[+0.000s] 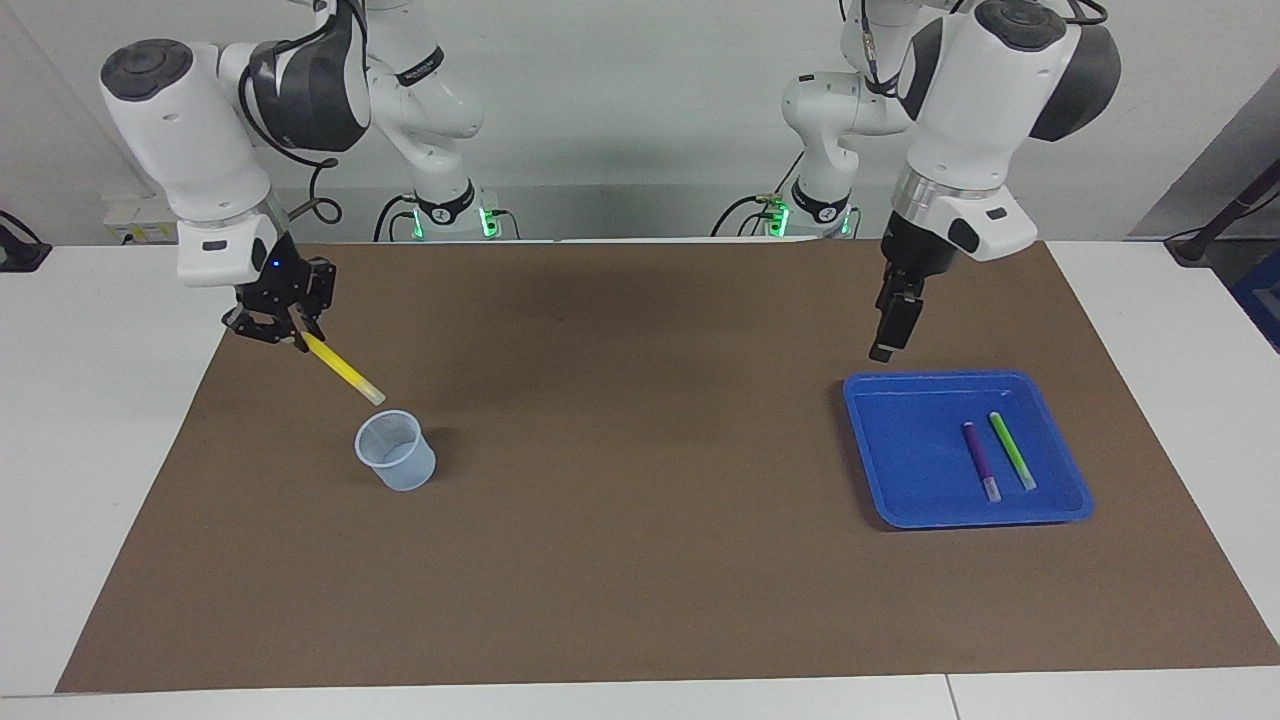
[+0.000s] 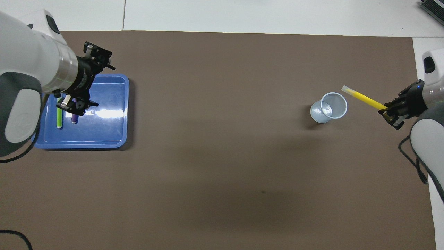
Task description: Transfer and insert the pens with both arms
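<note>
Beside the cup, right hand pinching yellow pen, pale cap slanting down cupward; left hand spread.

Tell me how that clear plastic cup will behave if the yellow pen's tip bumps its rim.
The cup looks thin-walled and holds nothing, so it is probably light and may slide or tip at a nudge. It stands upright on the brown mat, which might give some grip. The yellow pen, held slanted by the right gripper, would likely push it sideways.
</note>
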Controlling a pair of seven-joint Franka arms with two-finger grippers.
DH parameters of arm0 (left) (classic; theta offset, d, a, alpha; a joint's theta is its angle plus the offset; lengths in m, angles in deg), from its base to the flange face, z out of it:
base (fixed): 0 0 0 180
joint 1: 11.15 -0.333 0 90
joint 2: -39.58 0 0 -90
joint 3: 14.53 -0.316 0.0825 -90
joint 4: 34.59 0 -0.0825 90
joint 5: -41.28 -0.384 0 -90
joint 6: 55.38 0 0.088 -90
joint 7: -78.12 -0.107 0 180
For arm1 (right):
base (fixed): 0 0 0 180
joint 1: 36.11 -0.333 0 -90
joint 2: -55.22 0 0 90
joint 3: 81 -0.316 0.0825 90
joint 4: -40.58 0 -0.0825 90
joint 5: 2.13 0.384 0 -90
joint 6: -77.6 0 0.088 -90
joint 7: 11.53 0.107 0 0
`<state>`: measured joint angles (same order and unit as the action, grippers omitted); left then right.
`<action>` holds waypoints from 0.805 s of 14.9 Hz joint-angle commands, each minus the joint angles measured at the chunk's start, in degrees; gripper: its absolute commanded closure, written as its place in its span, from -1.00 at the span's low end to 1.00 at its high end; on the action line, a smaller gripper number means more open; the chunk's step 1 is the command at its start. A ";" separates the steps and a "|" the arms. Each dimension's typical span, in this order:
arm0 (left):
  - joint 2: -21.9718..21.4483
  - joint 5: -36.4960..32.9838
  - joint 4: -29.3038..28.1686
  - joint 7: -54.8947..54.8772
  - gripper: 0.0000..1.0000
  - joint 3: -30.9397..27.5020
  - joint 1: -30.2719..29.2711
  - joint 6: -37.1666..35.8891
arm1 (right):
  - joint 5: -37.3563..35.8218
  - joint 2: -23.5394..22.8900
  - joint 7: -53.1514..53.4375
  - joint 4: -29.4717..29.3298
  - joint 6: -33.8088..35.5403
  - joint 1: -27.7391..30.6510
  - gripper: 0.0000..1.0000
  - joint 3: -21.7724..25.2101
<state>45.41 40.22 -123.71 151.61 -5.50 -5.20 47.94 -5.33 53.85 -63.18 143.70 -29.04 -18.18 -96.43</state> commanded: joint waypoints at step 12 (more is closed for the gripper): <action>1.98 -3.06 -8.71 -57.29 -1.00 0.19 -12.46 3.11 | -6.99 -8.74 6.74 2.00 -0.59 -0.18 1.00 -1.00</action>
<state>44.79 39.34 -132.03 99.07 -5.74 -16.80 48.82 -10.74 44.98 -58.02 144.62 -29.26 -18.61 -96.98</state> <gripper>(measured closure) 0.000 0.806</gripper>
